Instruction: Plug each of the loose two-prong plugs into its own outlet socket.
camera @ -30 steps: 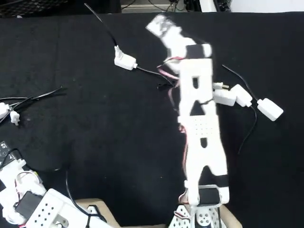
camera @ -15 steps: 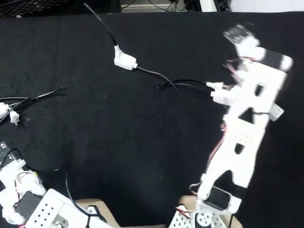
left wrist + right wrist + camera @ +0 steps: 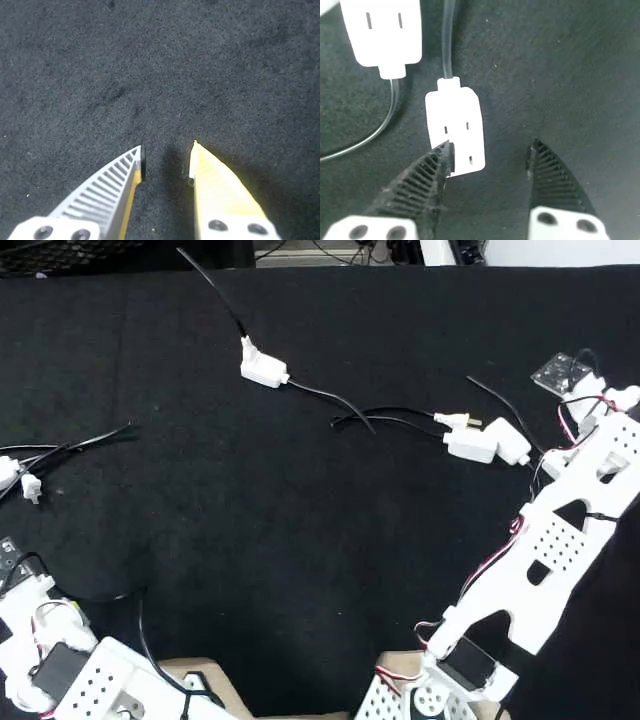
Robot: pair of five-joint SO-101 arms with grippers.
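Near socket [image 3: 457, 125] and second socket [image 3: 380, 35], right hand [image 3: 491, 146] gapes; left hand [image 3: 167, 146] gapes over cloth [image 3: 150, 60].

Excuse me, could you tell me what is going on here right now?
The right end effector hangs open over a white outlet socket, gripping nothing; a second socket lies nearby. The left end effector is open above the black table. A loose two-prong plug lies unplugged on the table.

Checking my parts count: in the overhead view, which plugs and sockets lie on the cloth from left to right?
Small plug at the left edge → far socket → loose two-prong plug → near socket just past it.
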